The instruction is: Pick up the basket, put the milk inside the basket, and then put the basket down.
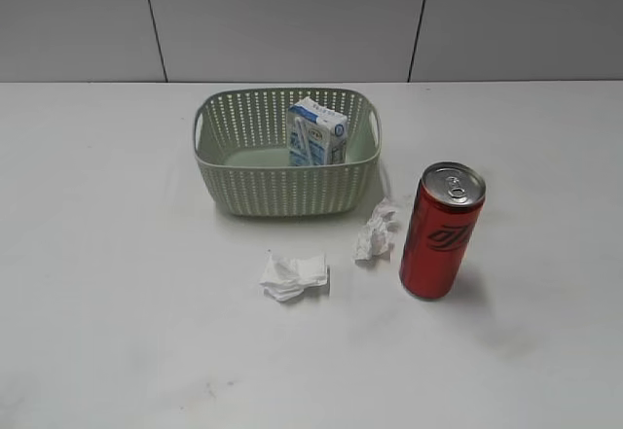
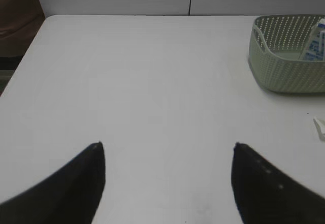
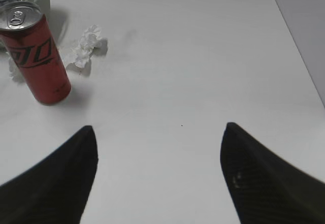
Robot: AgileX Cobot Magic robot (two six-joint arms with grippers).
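Tissue wad (image 1: 293,276) nearest; milk (image 1: 317,132) upright inside basket (image 1: 282,191); both end effectors (image 2: 167,148) (image 3: 160,130) spread, empty.

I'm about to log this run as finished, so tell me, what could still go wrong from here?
The milk stands upright in the basket, leaning near the back wall; a bump to the basket could tip it over. The can stands close to the basket's right front corner, so an arm passing there might knock it. Both the left hand and right hand are open and empty.
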